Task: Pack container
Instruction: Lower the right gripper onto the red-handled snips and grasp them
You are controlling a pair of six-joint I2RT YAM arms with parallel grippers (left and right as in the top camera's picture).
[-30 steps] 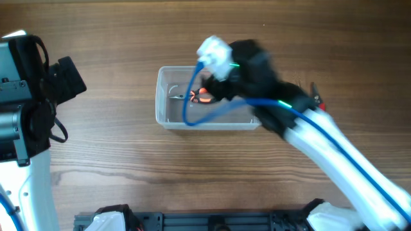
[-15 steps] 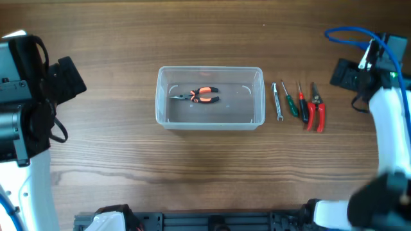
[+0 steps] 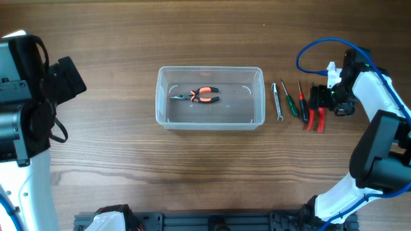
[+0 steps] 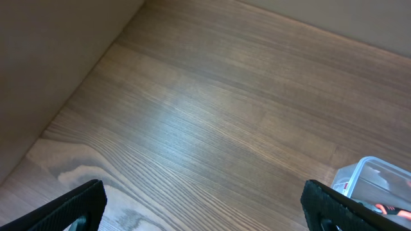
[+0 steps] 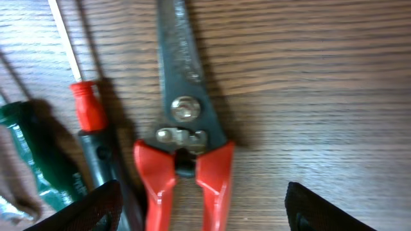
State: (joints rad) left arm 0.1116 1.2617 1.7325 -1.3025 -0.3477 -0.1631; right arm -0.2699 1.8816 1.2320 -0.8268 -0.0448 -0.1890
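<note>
The clear plastic container (image 3: 210, 97) sits mid-table with orange-handled pliers (image 3: 200, 95) inside. To its right lie a silver tool (image 3: 277, 101), a green screwdriver (image 3: 289, 99), a red-and-black screwdriver (image 3: 302, 102) and red-handled snips (image 3: 315, 114). My right gripper (image 3: 321, 97) hangs open just above the snips (image 5: 183, 128), its fingers on either side of the red handles without touching. The red screwdriver (image 5: 90, 115) and green screwdriver (image 5: 38, 160) lie to the left in the right wrist view. My left gripper (image 4: 205, 208) is open and empty over bare wood; the container corner (image 4: 376, 179) shows at its right.
The left arm (image 3: 29, 96) stands at the table's left edge. A blue cable (image 3: 308, 51) loops above the right arm. A dark rail (image 3: 205, 221) runs along the front edge.
My right arm left the container, where the pliers now lie, swung out to the far right, then came in over the red-handled snips. The left arm has not moved.
</note>
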